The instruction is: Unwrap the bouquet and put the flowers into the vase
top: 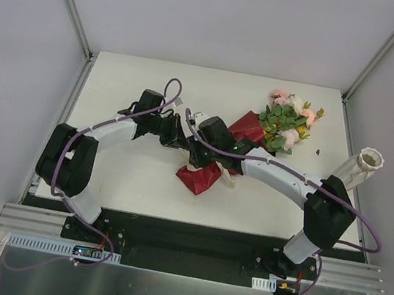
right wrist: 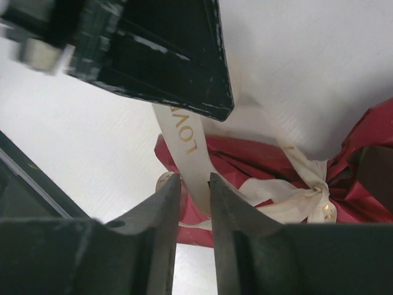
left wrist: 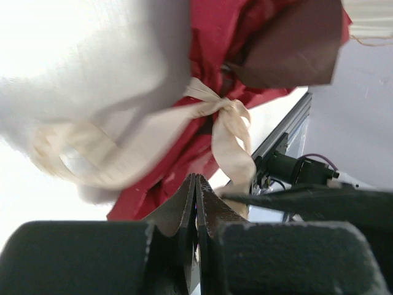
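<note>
The bouquet lies across the table, its flowers at the back right and its maroon paper pointing to the front. A cream ribbon is tied round the paper in a knot. My left gripper has its jaws pressed together. In the right wrist view the left gripper has a straight ribbon tail coming out from under its tip. That tail passes between the parted fingers of my right gripper. Both grippers meet over the bouquet's wrapped end. The white vase stands at the right edge.
The right arm's white link crosses in front of the bouquet. Grey walls with metal rails close in the table on the left, back and right. The black base plate runs along the near edge.
</note>
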### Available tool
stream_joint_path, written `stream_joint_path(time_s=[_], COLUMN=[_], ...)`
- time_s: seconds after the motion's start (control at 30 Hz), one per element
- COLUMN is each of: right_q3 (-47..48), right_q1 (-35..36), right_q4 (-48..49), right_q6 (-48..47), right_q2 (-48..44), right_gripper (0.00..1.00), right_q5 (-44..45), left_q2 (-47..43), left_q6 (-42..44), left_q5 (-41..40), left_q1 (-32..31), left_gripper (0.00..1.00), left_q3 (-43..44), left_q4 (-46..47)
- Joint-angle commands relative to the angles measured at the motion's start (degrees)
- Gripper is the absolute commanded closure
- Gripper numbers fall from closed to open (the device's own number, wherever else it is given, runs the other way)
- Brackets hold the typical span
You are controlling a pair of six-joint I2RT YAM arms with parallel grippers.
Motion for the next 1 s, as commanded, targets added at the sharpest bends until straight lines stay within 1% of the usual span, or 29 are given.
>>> stream_joint_path(time_s=[0.0, 0.03, 0.07, 0.13, 0.17, 0.23, 0.27, 0.33, 0.37, 0.5, 0.63, 0.7, 0.83, 0.87, 0.93, 0.97], right_q3=[-3.3, -4.1, -4.5, -4.8, -4.4, -3.7, -3.2, -3.5, -3.8, -4.2, -6.6, -7.8, -11.3, -11.6, -11.9, -11.6], right_q1=[0.2, 0.3, 0.2, 0.2, 0.3, 0.2, 0.2, 0.2, 0.2, 0.6, 2.1, 3.6, 5.4, 6.4, 7.6, 9.0], right_q4=[1.7, 1.6, 1.7, 1.3, 1.1, 0.5, 0.5, 1.6, 2.0, 4.0, 8.7, 10.4, 17.2, 19.1, 21.8, 22.2], right_q6=[2.1, 3.5, 3.4, 2.6, 0.8, -0.1, -0.5, -0.9, -1.5, -4.9, -9.3, -10.7, -12.4, -12.9, -14.2, -14.4], right_q2=[-4.7, -5.9, -6.4, -7.2, -7.3, -7.0, -7.1, -7.5, -7.6, -7.6, -8.4, -9.0, -9.0, -8.7, -7.7, -7.3], right_gripper=[0.65, 0.63, 0.57, 0.52, 0.49, 0.46, 0.42, 0.38, 0.34, 0.31, 0.28, 0.27, 0.26, 0.26, 0.26, 0.27], right_q5=[-0.8, -1.3, -1.5, -1.5, -1.3, -0.9, -0.5, -0.1, -0.1, -1.1, -0.2, 2.1, 6.2, 9.0, 11.5, 16.1], left_q2=[-7.7, -8.2, -8.7, -8.9, -9.3, -10.0, -10.6, -11.1, -11.5, -12.4, -13.9, -14.1, -13.6, -13.5, -13.3, -13.3], left_q6=[4.3, 4.6, 5.7, 6.8, 6.8, 6.1, 4.8, 4.2, 3.7, 1.7, -0.5, -1.2, -2.5, -3.2, -3.6, -3.9], left_q5=[-5.9, -7.0, -8.1, -9.9, -10.4, -10.7, -10.7, -10.7, -10.7, -10.0, -9.7, -9.7, -8.2, -8.0, -7.9, -7.8], left_q1=[-2.6, -3.3, -4.3, -5.5, -6.2, -6.9, -6.9, -6.9, -6.9, -6.9, -6.9, -6.9, -6.9, -6.9, -6.9, -6.9], left_gripper=[1.0, 1.0, 1.0, 1.0, 1.0, 1.0, 1.0, 1.0, 1.0, 1.0, 1.0, 1.0, 1.0, 1.0, 1.0, 1.0], left_q3=[-1.3, -0.5, 0.1, 2.5, 3.1, 3.6, 3.5, 3.5, 3.6, 4.0, 4.3, 4.8, 4.9, 4.9, 4.8, 4.8], left_q4=[-0.6, -3.3, -4.8, -7.8, -9.8, -10.2, -10.4, -10.3, -10.5, -10.6, -10.6, -10.6, -10.7, -10.6, -10.7, -10.7])
